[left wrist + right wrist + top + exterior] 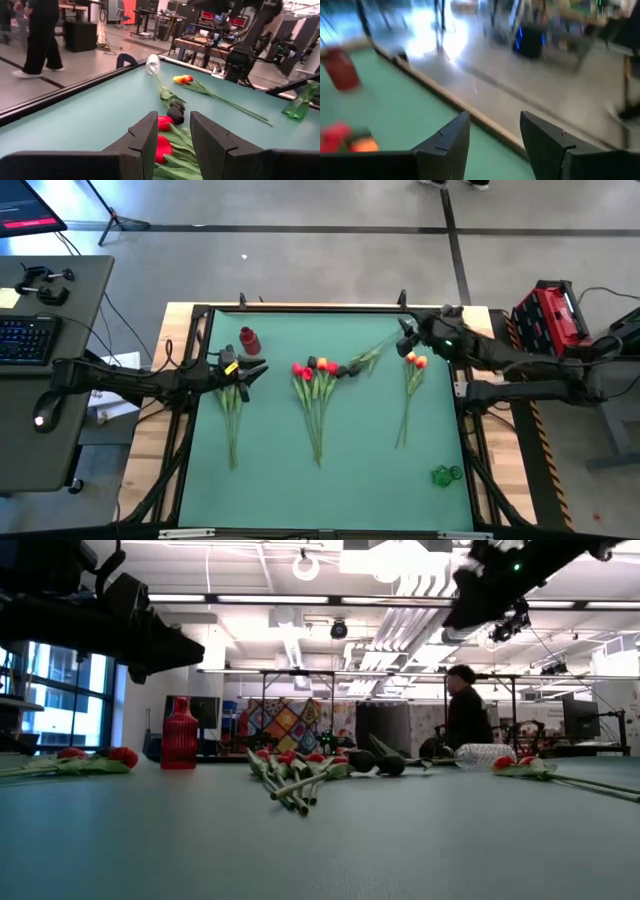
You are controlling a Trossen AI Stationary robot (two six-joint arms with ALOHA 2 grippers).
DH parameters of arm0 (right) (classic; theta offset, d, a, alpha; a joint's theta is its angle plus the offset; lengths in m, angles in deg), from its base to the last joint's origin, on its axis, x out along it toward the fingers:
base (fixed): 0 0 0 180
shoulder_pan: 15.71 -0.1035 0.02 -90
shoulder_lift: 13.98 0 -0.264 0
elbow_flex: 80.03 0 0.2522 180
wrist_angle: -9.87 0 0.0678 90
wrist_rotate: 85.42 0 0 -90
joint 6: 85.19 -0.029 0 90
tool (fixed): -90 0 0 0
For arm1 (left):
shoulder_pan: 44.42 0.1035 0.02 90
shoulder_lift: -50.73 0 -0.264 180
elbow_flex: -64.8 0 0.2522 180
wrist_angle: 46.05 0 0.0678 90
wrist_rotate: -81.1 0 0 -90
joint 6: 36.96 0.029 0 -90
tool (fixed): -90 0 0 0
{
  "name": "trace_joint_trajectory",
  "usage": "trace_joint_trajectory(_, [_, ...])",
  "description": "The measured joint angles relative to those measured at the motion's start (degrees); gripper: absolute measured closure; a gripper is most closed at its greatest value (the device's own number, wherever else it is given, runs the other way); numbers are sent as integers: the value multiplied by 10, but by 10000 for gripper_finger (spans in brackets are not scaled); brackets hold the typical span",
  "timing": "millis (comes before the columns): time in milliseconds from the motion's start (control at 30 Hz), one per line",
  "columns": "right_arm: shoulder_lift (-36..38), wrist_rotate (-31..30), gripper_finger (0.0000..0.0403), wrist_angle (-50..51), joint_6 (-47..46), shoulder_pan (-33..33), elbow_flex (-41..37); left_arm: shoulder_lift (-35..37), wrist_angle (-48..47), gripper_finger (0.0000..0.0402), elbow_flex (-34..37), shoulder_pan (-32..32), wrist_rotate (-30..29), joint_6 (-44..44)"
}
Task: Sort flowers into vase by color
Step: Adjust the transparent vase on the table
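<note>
While a person (466, 710) walks the workshop beyond, tulips (315, 385) lie in bunches on the green table (340, 470); left pincer (252, 372) and right pincer (404, 338) hover apart, empty.

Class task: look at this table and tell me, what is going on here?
Artificial tulips lie in three bunches on a green table. The left pincer hovers open over the left bunch; the right pincer hangs open above the right bunch. The middle bunch lies untouched. No flowers are in the red vase or green vase.
</note>
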Motion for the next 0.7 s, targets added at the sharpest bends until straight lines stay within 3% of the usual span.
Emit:
trace_joint_trajectory(133, [-83, 34, 238, 165, -12, 48, 92, 0, 1, 298, 0, 0, -17, 15])
trace_joint_trajectory(367, [-249, 77, 237, 367, 102, 111, 229, 0, 4, 298, 0, 0, -20, 48])
trace_joint_trajectory(533, [-353, 79, 237, 409, 203, 143, 264, 0, 4, 298, 0, 0, -33, 70])
trace_joint_trajectory(700, [-413, 127, 237, 388, 277, 174, 265, 0, -6, 298, 1, 0, -32, 77])
